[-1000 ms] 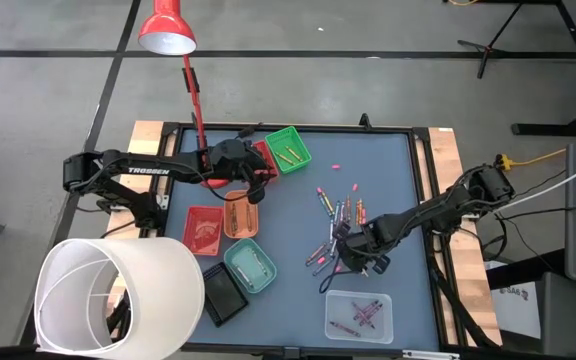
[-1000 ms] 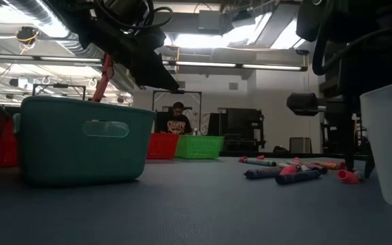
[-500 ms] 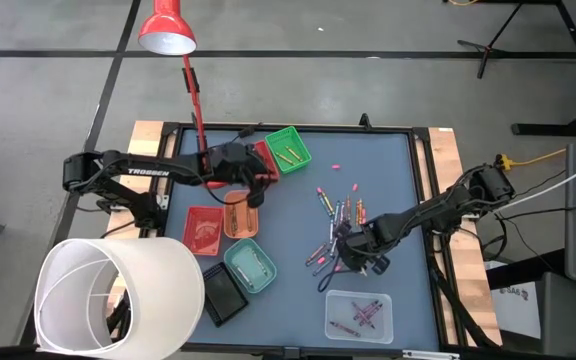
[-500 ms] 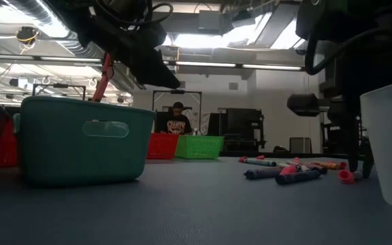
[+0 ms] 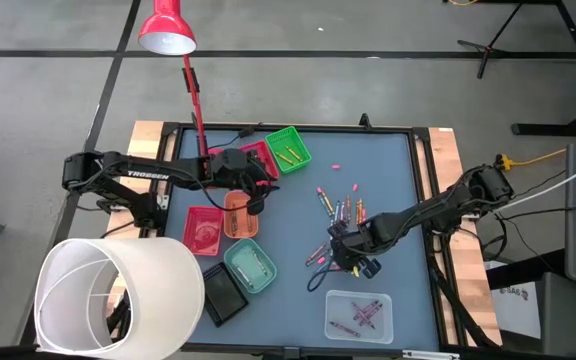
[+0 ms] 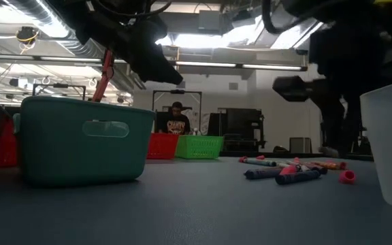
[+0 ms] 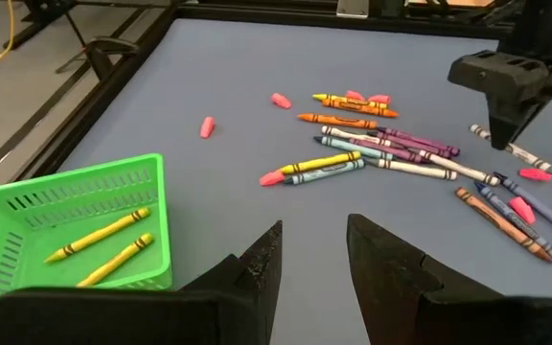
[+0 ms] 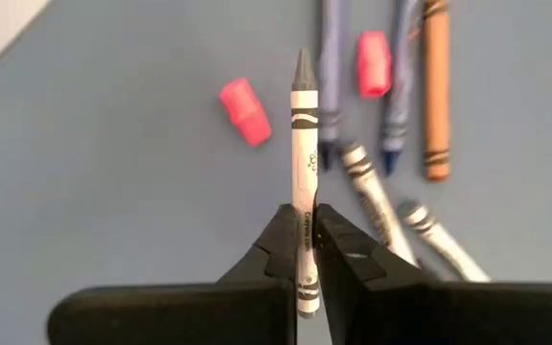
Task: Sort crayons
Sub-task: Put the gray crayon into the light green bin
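Several loose crayons (image 5: 336, 218) lie in a pile on the blue table (image 5: 388, 170); the left wrist view also shows this crayon pile (image 7: 391, 153). My right gripper (image 5: 354, 258) hangs over the pile's near end, shut on a grey-tipped white crayon (image 8: 302, 144). My left gripper (image 7: 314, 259) is open and holds nothing. It hovers over the orange tray (image 5: 240, 215), beside the green tray (image 5: 288, 148), which holds yellow crayons (image 7: 103, 235). My right gripper pinches the grey crayon's wrapped shaft near its blunt end (image 8: 302, 216) between its two fingers (image 8: 278, 240). The fingers come steeply from above. The crayon's longer part and its grey tip (image 8: 302, 67) stick out past the fingertips, above the pink bits and crayons on the table.
A row of small trays stands at the table's left: red mesh (image 5: 260, 158), red (image 5: 203, 230), teal (image 5: 250, 265), black (image 5: 223, 297). A clear tray (image 5: 360, 315) with crayons sits near the front edge. A white shade (image 5: 118, 300) and a red lamp (image 5: 166, 30) are at the left.
My right gripper has risen from the table at the pile's near end, turned about its own axis, and shifted slightly toward the table's left. My left gripper has swung a little toward the near edge, over the orange tray.
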`<state>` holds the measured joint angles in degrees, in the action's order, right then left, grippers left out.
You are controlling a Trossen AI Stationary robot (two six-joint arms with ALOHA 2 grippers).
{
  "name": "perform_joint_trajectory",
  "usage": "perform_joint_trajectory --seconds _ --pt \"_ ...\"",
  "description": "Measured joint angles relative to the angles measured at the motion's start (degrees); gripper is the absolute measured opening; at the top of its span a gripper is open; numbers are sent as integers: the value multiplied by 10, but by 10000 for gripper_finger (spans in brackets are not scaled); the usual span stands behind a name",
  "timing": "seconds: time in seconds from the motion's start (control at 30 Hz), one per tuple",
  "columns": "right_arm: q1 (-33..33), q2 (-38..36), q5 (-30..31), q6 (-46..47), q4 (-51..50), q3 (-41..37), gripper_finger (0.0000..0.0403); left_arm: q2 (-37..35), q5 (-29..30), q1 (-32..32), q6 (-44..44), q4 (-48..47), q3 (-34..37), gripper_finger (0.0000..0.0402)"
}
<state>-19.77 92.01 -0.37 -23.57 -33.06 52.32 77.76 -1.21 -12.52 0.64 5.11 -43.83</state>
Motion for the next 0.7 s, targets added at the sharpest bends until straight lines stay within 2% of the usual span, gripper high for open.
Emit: perform_joint_trajectory --seconds 0.17,0.37,0.53,0.7 --pt "0 0 23 -3 -4 27 18 0 0 6 0 5 0 104" --pt "24 0 103 -54 -2 59 19 0 0 19 0 17 0 104" --pt "65 0 164 -100 47 62 19 0 0 31 0 20 0 104" --pt "103 -1 162 -168 118 62 19 0 0 41 0 20 0 104"
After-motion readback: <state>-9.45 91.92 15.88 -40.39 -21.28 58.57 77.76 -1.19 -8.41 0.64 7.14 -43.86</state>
